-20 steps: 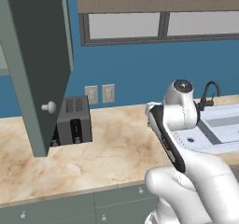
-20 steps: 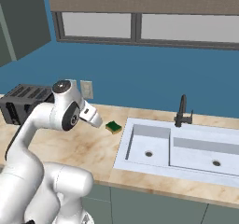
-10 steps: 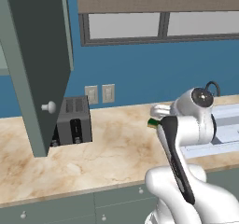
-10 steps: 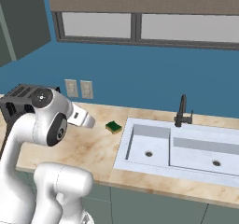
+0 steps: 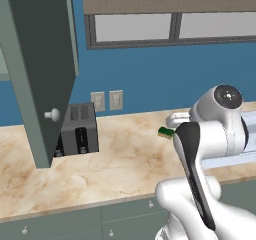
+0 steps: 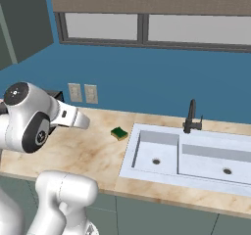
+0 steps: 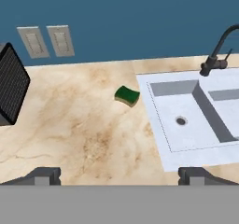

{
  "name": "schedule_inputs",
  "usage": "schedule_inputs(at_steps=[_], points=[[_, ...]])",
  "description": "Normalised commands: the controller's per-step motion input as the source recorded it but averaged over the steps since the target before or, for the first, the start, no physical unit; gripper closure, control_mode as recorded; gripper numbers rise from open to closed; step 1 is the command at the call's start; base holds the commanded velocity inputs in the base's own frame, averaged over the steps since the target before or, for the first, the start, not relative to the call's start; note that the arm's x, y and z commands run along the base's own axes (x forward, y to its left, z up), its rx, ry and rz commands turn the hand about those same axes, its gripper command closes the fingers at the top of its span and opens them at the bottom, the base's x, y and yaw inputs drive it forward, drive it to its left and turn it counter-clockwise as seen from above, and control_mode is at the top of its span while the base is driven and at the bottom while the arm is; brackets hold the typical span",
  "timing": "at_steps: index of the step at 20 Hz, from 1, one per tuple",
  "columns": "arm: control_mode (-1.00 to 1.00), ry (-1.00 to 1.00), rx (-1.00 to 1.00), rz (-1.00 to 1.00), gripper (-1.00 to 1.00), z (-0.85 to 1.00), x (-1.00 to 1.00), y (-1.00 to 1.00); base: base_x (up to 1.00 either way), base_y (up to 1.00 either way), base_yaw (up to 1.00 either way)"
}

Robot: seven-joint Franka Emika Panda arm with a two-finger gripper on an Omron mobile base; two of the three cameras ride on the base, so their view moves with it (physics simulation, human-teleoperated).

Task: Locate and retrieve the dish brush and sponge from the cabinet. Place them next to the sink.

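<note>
Swinging wide, the arm has carried its upper joint from over the counter's middle toward the toaster side in the right base view, while sponge, sink and cabinet door have kept their places.

Largest first. The cabinet [image 5: 40,69] hangs at nine o'clock in the left base view, its door standing open with the white knob low on it; its shelf is hidden from here. The counter [image 7: 79,125] is marbled beige and bare across its middle. The sink [image 6: 191,153] sits at three o'clock, its dark gooseneck tap [image 6: 191,116] at the back rim. A dark toaster [image 5: 77,129] stands below the open door. The sponge [image 7: 127,95], green layer up, lies on the counter just beside the sink's left rim, near its back corner.

The gripper [image 7: 119,175] has its jaws spread fully apart, holding nothing.

Judgement: the sponge is placed; the dish brush remains. The next move calls for turning back to the cabinet shelf to find it.
</note>
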Motion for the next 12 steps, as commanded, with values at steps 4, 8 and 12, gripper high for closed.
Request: schedule_inputs(at_steps=[4, 8, 12], points=[[-1.00, 0.00, 0.00, 0.02, -1.00, 0.00, -0.12, 0.00, 0.00, 0.00, 0.00], [-1.00, 0.00, 0.00, 0.00, -1.00, 0.00, 0.00, 0.00, 0.00, 0.00, 0.00], [1.00, 0.00, 0.00, 0.00, -1.00, -0.02, -0.09, 0.00, -0.30, 0.00, 0.00]])
